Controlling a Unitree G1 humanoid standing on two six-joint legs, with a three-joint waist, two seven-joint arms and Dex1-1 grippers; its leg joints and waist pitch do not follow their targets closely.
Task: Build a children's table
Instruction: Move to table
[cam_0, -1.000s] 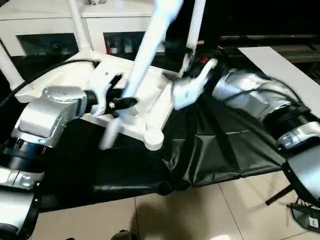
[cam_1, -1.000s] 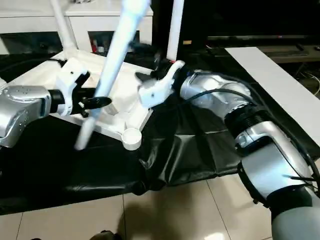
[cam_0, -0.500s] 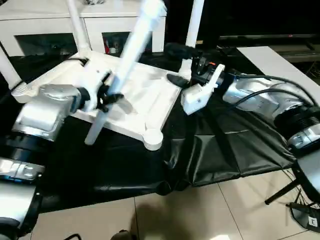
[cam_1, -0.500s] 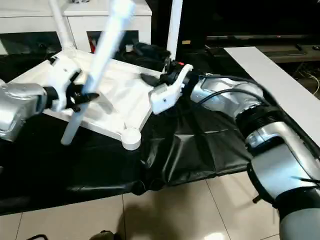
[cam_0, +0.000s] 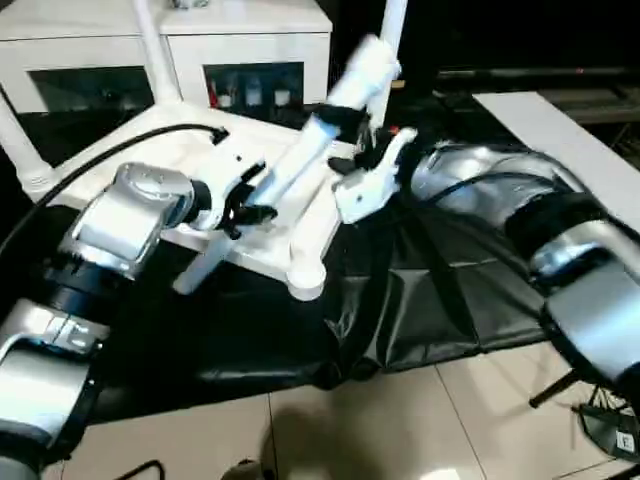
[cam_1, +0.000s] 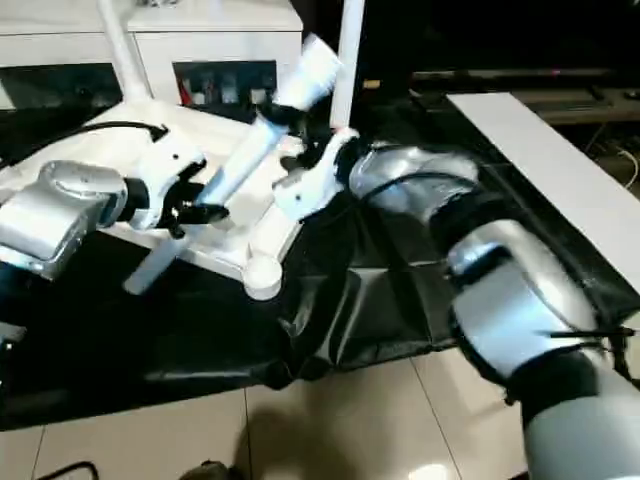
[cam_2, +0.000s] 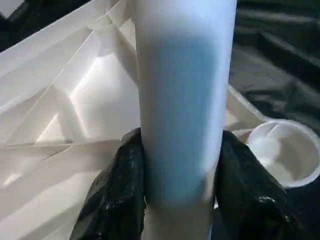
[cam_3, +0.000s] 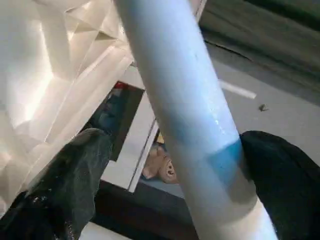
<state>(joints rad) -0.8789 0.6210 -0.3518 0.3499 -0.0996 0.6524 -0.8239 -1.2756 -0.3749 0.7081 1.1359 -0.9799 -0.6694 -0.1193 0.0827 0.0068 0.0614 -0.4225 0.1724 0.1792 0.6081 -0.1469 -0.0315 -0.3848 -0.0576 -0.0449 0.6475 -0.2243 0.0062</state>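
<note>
Tabletop (cam_0: 300, 215) lies underside up on the black sheet (cam_0: 430, 300) over the worktop, X-ribs facing the camera. Three legs look seated already: one upright at the far corner around 12 o'clock (cam_0: 150, 45), one at the far-right corner around 1 o'clock (cam_0: 392, 25), one at the left corner around 9 o'clock (cam_0: 15, 140). Their sockets are partly hidden, so I'd call them seated but can't confirm fully home. The near corner socket (cam_0: 305, 280), about 6 o'clock on the tabletop, stands empty; that's the last one. The fourth leg (cam_0: 290, 195) is in the air, tilted across the tabletop, lower end hanging past the near-left edge, upper end up toward 1 o'clock. Left hand (cam_0: 245, 205) pinches it low on the tube; in the left wrist view its fingers (cam_2: 112, 200) press on both sides of the tube, with the empty socket (cam_2: 280, 150) close by. Right hand (cam_1: 285, 130) is spread wide around the upper part of the same leg; in the right wrist view the fingers (cam_3: 65, 185) straddle the tube, and I can't tell whether the pads touch, so it guides rather than grips. Roughly three quarters done by my read. Left: bring the leg's end over the near socket, stand it upright, push it in.
</note>
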